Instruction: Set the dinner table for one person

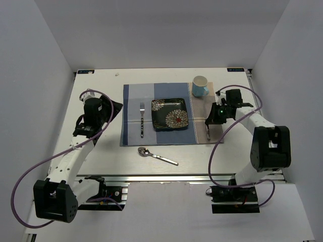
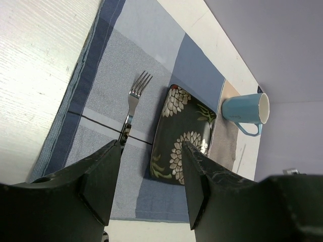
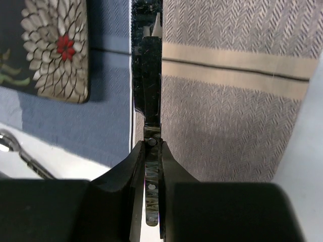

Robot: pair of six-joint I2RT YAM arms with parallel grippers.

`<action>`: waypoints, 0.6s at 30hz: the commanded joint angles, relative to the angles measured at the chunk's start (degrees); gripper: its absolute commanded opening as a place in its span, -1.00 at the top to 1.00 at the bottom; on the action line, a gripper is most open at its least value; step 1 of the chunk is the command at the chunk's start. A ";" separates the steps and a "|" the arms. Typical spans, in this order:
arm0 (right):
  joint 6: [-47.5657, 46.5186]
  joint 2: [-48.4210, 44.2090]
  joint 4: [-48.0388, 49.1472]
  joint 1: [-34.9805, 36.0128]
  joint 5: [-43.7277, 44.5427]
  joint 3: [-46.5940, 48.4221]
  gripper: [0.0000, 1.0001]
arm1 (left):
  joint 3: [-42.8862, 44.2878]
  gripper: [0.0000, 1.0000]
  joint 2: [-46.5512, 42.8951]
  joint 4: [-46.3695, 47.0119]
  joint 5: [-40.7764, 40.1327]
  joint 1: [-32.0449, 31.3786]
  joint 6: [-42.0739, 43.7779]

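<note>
two right fingers (image 3: 132,169) pinch a knife (image 3: 150,101) over the placemat (image 3: 222,106).

Robotics lab cell: bare white panel walls (image 1: 166,35), aluminium rail (image 1: 166,177) along white tabletop (image 1: 111,161).

Top view: high over the near edge, looking down on the whole counter (image 1: 101,156). Left wrist: low, slanting across the placemat (image 2: 101,75). Right wrist: very near, facing down. Shared by all: flowered plate (image 1: 169,114).
</note>
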 commanded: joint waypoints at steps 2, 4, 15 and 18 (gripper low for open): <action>2.69 4.48 6.24 2.55 2.97 4.37 1.00 | -1.61 -0.23 -2.98 0.01 -1.16 0.30 -1.45; 2.86 7.28 6.94 3.52 4.64 6.12 1.00 | -2.14 -0.23 -3.42 0.02 -1.42 0.30 -1.97; 1.81 13.89 7.73 5.46 11.23 11.76 1.00 | -2.67 -0.23 -4.47 -1.30 -2.65 0.38 -2.33; 1.37 14.68 7.82 5.64 12.64 11.85 1.00 | -2.67 -0.23 -4.65 -1.48 -2.92 0.29 -2.41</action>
